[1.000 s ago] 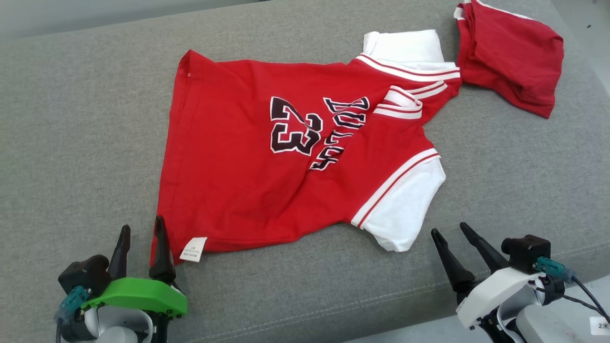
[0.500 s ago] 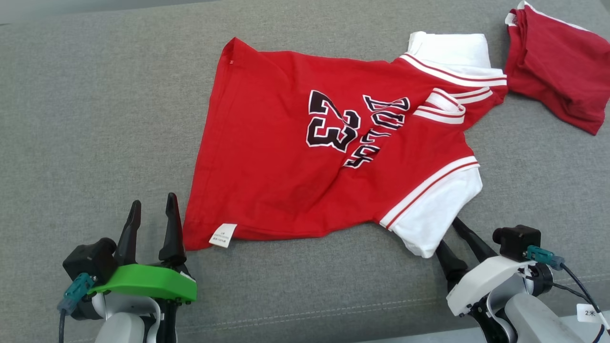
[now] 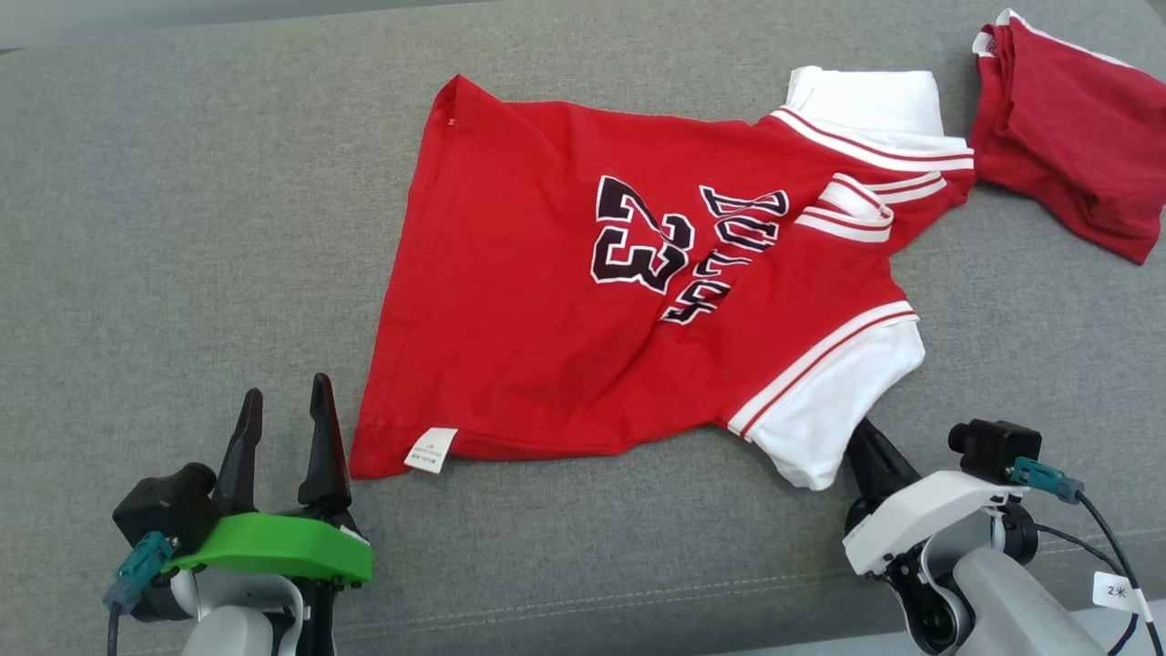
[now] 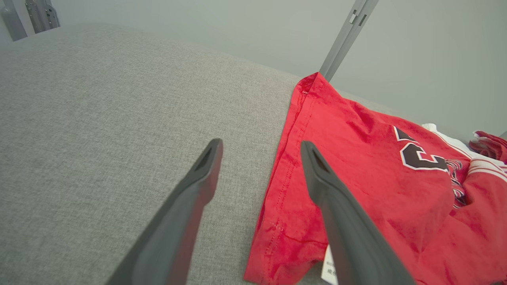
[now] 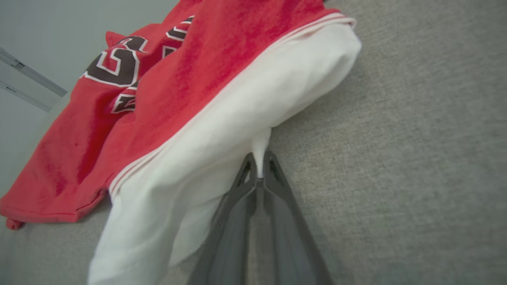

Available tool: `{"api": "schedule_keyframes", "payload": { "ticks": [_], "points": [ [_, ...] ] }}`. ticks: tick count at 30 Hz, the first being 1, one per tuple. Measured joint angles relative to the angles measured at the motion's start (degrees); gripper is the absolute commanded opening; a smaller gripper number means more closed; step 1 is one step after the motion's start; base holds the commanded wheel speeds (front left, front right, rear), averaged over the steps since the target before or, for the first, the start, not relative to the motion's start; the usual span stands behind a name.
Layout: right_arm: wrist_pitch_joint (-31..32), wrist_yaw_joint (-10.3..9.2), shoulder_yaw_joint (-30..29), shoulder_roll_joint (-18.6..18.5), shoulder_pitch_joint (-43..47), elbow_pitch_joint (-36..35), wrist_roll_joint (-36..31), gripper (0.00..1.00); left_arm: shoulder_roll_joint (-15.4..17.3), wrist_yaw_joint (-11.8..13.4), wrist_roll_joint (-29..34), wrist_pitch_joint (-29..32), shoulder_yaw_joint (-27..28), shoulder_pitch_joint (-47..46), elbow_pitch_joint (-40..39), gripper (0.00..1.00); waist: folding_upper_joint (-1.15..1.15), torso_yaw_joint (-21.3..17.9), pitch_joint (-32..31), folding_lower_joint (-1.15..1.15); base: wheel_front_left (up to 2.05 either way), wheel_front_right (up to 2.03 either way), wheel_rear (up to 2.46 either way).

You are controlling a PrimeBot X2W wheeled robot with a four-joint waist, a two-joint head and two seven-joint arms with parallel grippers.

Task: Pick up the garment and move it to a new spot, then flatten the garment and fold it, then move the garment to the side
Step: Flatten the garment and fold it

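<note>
A: Where is the garment (image 3: 528, 364)?
B: Red knit, white sleeves, lying spread and rumpled on grey woven upholstery (image 3: 182, 228).
A: And the grippers?
B: The right gripper (image 5: 259, 168) pinches the near white sleeve (image 5: 237, 111) edge. The left gripper (image 3: 285, 387), tapered dark fingers apart, holds nothing beside the hem corner.
</note>
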Motion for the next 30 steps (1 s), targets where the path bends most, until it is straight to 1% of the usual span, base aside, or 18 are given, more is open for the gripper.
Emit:
{"api": "schedule_keyframes", "payload": {
  "ticks": [5,8,15,19,25,28,30],
  "points": [
    [0.0,0.00,-1.3,-0.2,-1.2,0.8,0.0,0.00,0.0,0.0,0.0,0.0,0.0,0.5,-0.2,1.00,0.00,-0.4,-0.2,0.00,0.00,0.00,0.00],
    [0.0,0.00,-1.9,-0.9,-1.5,0.5,-0.1,0.00,0.0,0.3,0.0,0.0,0.3,0.8,-0.3,1.00,0.00,-0.8,-0.3,0.00,0.00,0.00,0.00],
    [0.0,0.00,-4.9,-3.6,-1.3,-4.3,0.1,0.00,0.0,0.3,-0.8,0.0,-0.2,2.3,-0.1,1.00,0.00,-2.6,-0.5,0.00,0.00,0.00,0.00],
    [0.0,0.00,-5.2,-4.6,-0.1,-5.6,0.9,0.00,0.0,0.3,-2.7,0.3,-1.1,3.2,0.3,1.00,0.00,-3.7,-0.6,0.00,0.00,0.00,0.00],
    [0.0,0.00,-3.3,-5.9,5.2,-6.6,4.9,0.00,0.1,0.0,-4.0,4.1,-2.1,4.8,1.3,1.00,0.00,-6.2,-0.6,0.00,0.00,0.00,0.00],
    [0.0,0.01,-2.9,-6.8,6.1,-7.8,5.8,0.00,0.3,0.1,-4.3,6.3,-1.9,5.4,1.4,1.00,0.00,-7.3,-0.5,0.00,0.00,0.00,0.00],
    [0.0,0.01,-3.0,-7.4,6.1,-8.4,6.2,0.00,0.4,0.7,-5.1,7.4,-1.2,5.8,1.5,1.00,0.00,-7.9,-0.4,0.00,0.00,0.00,0.00]
  ]
}}
